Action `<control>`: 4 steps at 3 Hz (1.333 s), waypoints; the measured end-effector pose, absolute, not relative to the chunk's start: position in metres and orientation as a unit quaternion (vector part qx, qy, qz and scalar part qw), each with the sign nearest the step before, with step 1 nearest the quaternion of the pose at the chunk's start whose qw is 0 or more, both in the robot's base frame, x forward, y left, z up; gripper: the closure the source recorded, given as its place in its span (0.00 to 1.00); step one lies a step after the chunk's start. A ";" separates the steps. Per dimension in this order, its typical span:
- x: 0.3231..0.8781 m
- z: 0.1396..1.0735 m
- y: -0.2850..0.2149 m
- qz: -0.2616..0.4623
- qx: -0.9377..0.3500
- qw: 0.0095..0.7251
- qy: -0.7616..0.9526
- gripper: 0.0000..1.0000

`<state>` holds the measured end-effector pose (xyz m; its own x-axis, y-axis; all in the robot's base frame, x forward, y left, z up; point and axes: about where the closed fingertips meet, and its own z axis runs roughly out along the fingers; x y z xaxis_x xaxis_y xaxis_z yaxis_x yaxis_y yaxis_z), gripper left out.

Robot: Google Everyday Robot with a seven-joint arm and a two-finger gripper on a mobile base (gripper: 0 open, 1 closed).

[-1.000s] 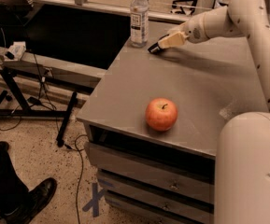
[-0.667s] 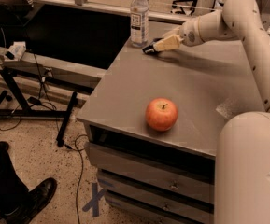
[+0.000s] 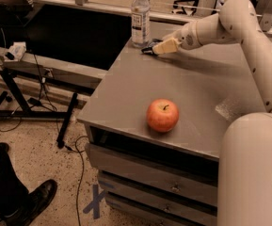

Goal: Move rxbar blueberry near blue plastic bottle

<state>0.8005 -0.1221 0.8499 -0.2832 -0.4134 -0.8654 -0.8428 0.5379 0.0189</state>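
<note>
The blue plastic bottle (image 3: 140, 17) stands upright at the far left corner of the grey cabinet top (image 3: 187, 86); it is clear with a white cap and a dark label. My gripper (image 3: 155, 49) reaches in from the right and sits just right of the bottle's base, low over the surface. A small dark flat thing, the rxbar blueberry (image 3: 148, 49), shows at the fingertips; most of it is hidden by the cream fingers (image 3: 164, 46). The gripper is opening around it.
A red-orange apple (image 3: 163, 115) sits near the cabinet's front edge. My white arm (image 3: 248, 27) spans the right side. A black table (image 3: 55, 27) and stand legs are at the left. A person's shoe (image 3: 29, 199) is on the floor at the lower left.
My gripper has moved left with the bar, closer to the bottle's base. The apple and bottle have not moved.
</note>
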 end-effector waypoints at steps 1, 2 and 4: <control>0.800 0.850 -0.126 0.242 -0.411 0.433 0.765 0.00; 0.798 0.853 -0.131 0.237 -0.410 0.432 0.768 0.00; 0.787 0.882 -0.209 0.230 -0.368 0.460 0.775 0.00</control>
<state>0.7875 -0.2086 0.8824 -0.3060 -0.3600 -0.8813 -0.7820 0.6230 0.0171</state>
